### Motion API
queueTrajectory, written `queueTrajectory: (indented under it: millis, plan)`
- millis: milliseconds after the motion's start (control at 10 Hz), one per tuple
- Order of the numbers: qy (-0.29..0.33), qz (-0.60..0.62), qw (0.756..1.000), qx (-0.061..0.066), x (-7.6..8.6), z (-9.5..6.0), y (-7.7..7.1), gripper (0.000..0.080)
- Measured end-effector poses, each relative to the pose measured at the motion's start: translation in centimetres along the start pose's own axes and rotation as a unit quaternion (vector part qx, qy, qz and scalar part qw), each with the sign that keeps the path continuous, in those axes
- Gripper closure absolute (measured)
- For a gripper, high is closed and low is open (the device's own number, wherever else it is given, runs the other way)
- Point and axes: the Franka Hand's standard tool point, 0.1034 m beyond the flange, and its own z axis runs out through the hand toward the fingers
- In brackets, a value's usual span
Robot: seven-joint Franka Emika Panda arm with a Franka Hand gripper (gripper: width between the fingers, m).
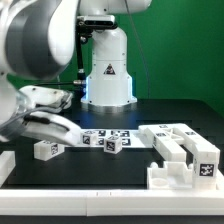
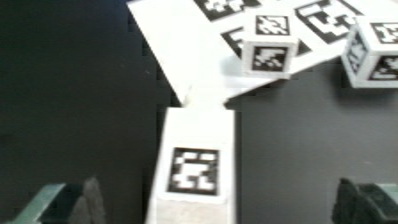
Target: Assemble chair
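The chair is so far partly assembled, with some pieces still loose. The one in hand is a long white bar (image 2: 196,150) lying flat on the black table (image 1: 100,168), with a square tag on its upper face near one end. Its far end touches, or nearly touches, the edge of the marker board (image 2: 178,45). In the exterior view it sits toward the left, under the arm.

We judge it to be rigid moulded plastic. It looks light for its bulk and unlikely to bend or crush under a firm pinch. The matte faces should give fair friction, though smooth plastic can slide or twist if gripped off-centre. We would take it across its two long side faces, near the middle of its length so it does not tip when lifted. The pads should sit below the tagged top.

The gripper (image 2: 217,205) hovers over the bar with its jaws spread wide and holding nothing. One dark finger (image 2: 71,200) stands well clear on each side, so the bar lies between them untouched.

Further out, a small tagged cube (image 1: 113,146) stands just beside the marker board. A chunky stepped block (image 1: 185,150) occupies the exterior view's right, well apart from the bar. A low white border rail (image 1: 100,205) runs along the near edge.
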Motion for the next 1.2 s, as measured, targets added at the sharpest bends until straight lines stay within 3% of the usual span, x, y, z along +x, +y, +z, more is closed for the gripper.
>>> queueTrajectory:
  millis: [200, 600, 800, 900, 1000, 1200]
  plan:
    - [0.001, 0.002, 1.000, 0.003, 0.6, 0.0, 0.5, 0.0151]
    - [-0.020, 0.011, 1.000, -0.001, 0.5, 2.4, 0.4, 0.0151]
    - [-0.026, 0.011, 1.000, -0.005, 0.3, 2.7, 0.1, 0.0151]
    - [-0.026, 0.011, 1.000, -0.005, 0.3, 2.7, 0.1, 0.0264]
    - [-0.026, 0.011, 1.000, -0.005, 0.3, 2.8, 0.1, 0.0264]
    - [-0.012, 0.009, 1.000, -0.006, 0.6, 2.5, -0.1, 0.0517]
